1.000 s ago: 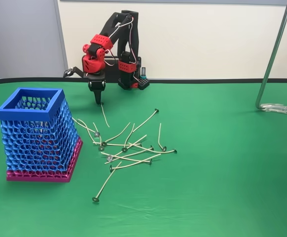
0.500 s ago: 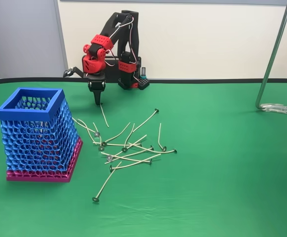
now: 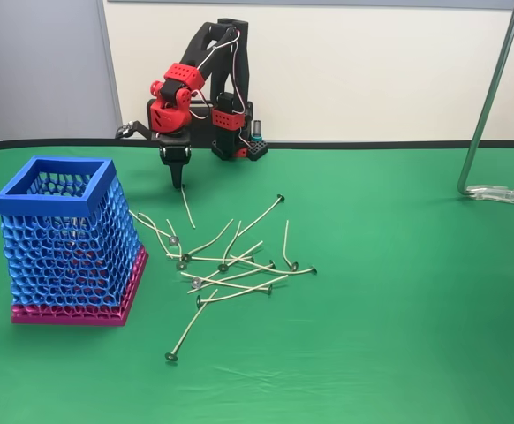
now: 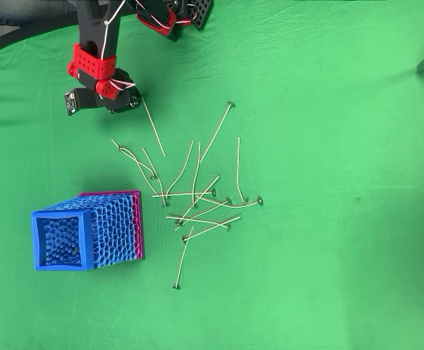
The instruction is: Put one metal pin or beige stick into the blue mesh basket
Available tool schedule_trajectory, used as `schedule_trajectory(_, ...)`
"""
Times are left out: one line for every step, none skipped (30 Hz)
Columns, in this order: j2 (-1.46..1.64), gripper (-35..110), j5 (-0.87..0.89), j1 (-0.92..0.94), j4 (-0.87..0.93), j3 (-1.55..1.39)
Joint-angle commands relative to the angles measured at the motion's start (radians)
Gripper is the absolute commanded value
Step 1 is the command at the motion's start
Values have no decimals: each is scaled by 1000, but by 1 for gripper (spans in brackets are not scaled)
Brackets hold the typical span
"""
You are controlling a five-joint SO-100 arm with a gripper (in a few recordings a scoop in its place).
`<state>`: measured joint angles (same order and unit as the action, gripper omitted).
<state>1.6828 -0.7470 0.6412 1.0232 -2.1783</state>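
The hand pinches the top end of one beige stick, upper left of the fixed view. Lift straight until its tail clears the pile, then carry left over the blue mesh basket rim before releasing.

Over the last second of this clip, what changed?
The gripper, shut on one beige stick, stayed in place in the fixed view, the stick's lower end still near the table. The other sticks and blue mesh basket stayed put.
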Motion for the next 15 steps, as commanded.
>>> schedule_trajectory(18, 1, -3, -11, -5, -3)
schedule_trajectory(20, 1, -3, -9, -5, -5)
schedule_trajectory(20, 1, -3, -6, -5, -5)
schedule_trajectory(21, 1, -2, -5, -5, -5)
schedule_trajectory(23, 1, -5, -2, -5, -5)
schedule_trajectory(23, 1, -5, 0, -5, -5)
schedule_trajectory(23, 1, -6, 2, -5, -5)
schedule_trajectory(23, 1, -8, 3, -2, -3)
schedule_trajectory(25, 1, -9, 5, 3, 2)
schedule_trajectory(29, 1, -9, 6, 12, 8)
schedule_trajectory(34, 1, -9, 6, 28, 18)
schedule_trajectory(38, 1, -9, 6, 48, 32)
schedule_trajectory(44, 1, -6, 6, 66, 46)
schedule_trajectory(52, 1, -2, 5, 87, 63)
schedule_trajectory(60, 1, 3, 2, 106, 80)
